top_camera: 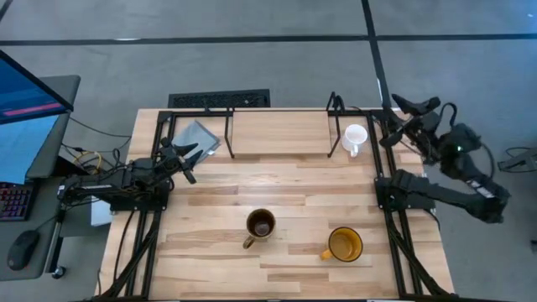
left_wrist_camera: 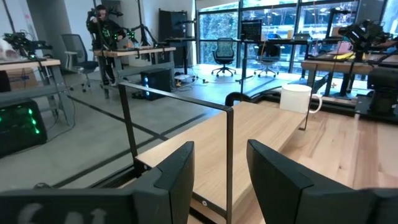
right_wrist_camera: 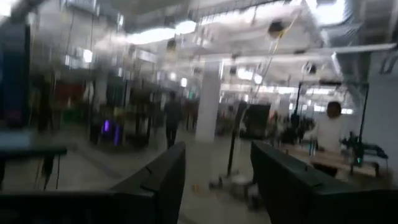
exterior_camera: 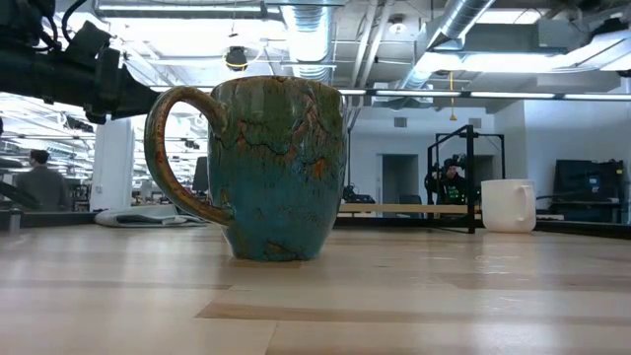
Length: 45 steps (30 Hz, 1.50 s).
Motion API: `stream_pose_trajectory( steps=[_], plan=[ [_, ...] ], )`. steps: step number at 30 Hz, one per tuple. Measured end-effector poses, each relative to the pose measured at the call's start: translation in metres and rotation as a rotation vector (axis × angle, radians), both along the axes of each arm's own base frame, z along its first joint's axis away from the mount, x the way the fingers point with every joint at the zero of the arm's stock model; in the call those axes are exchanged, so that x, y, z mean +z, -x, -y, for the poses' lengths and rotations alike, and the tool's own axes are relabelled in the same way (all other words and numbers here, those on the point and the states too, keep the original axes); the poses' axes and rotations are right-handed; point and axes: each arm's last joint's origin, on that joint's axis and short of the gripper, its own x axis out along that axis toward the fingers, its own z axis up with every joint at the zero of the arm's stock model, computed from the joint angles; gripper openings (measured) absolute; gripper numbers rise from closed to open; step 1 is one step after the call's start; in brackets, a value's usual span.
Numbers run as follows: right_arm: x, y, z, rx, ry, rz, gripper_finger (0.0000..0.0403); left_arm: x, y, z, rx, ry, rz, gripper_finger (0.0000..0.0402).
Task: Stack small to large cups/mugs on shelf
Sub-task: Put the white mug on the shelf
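Note:
The small white mug (top_camera: 356,137) stands upright by the right end of the black rod shelf (top_camera: 252,110), handle toward the near edge. It also shows in the low view (exterior_camera: 509,205) and the left wrist view (left_wrist_camera: 297,98). The dark brown mug (top_camera: 261,225) and the yellow-orange mug (top_camera: 344,245) stand upright on the table's near half. From the side the brown mug (exterior_camera: 281,168) looks blue-green with brown glaze. My left gripper (top_camera: 186,159) is open near the shelf's left end, facing a shelf rod (left_wrist_camera: 229,155). My right gripper (top_camera: 396,122) is open, raised by the table's far right corner.
A flat black slotted strip (top_camera: 219,100) lies beyond the table's far edge. A grey cloth-like piece (top_camera: 198,136) lies at the far left of the table. Bare wood lies between the shelf and the two near mugs. People show in the room behind.

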Motion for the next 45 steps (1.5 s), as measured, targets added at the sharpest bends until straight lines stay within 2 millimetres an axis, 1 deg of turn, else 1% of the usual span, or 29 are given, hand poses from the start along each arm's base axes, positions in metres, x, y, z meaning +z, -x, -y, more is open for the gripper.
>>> stream_pose_trajectory(
  steps=[4, 7, 11, 14, 19, 23, 26, 34, 37, 40, 42, 45],
  plan=[
    [0.025, -0.006, 0.003, -0.014, -0.17, -0.199, 0.0189, 0.0, 0.0, 0.0, 0.009, 0.0, 0.0, 0.014],
    [0.041, -0.01, 0.006, -0.02, -0.281, -0.305, 0.0182, 0.0, 0.0, 0.0, 0.009, 0.0, 0.0, 0.014],
    [0.062, -0.016, 0.012, -0.129, -0.424, -0.346, 0.0172, 0.0, 0.0, 0.0, 0.011, 0.0, 0.0, 0.014],
    [0.075, -0.019, 0.019, -0.208, -0.5, -0.373, 0.0165, 0.0, 0.0, 0.0, 0.013, 0.0, 0.0, 0.014],
    [0.088, -0.026, 0.03, -0.287, -0.61, -0.405, 0.0158, 0.0, 0.0, 0.0, 0.013, 0.0, 0.0, 0.014],
    [0.088, -0.034, 0.042, -0.319, -0.699, -0.448, 0.0155, 0.0, 0.0, 0.0, 0.013, 0.0, 0.0, 0.014],
    [0.083, -0.04, 0.054, -0.355, -0.781, -0.456, 0.0153, 0.0, 0.0, 0.0, 0.013, 0.0, 0.0, 0.014],
    [0.058, -0.045, 0.093, -0.529, -1.012, -0.61, 0.0145, 0.0, 0.0, 0.0, 0.013, 0.0, 0.0, 0.014],
    [0.056, -0.042, 0.094, -0.566, -1.03, -0.644, 0.0143, 0.0, 0.0, 0.0, 0.013, 0.0, 0.0, 0.014],
    [0.055, -0.045, 0.094, -0.562, -1.041, -0.65, 0.0143, 0.0, 0.0, 0.0, 0.012, 0.0, 0.0, 0.014],
    [0.054, -0.048, 0.092, -0.523, -1.059, -0.657, 0.0142, 0.0, 0.0, 0.0, 0.012, 0.0, 0.0, 0.014],
    [0.049, -0.051, 0.092, -0.421, -1.154, -0.661, 0.014, 0.0, 0.0, 0.0, 0.012, 0.0, 0.0, 0.014]
  ],
)
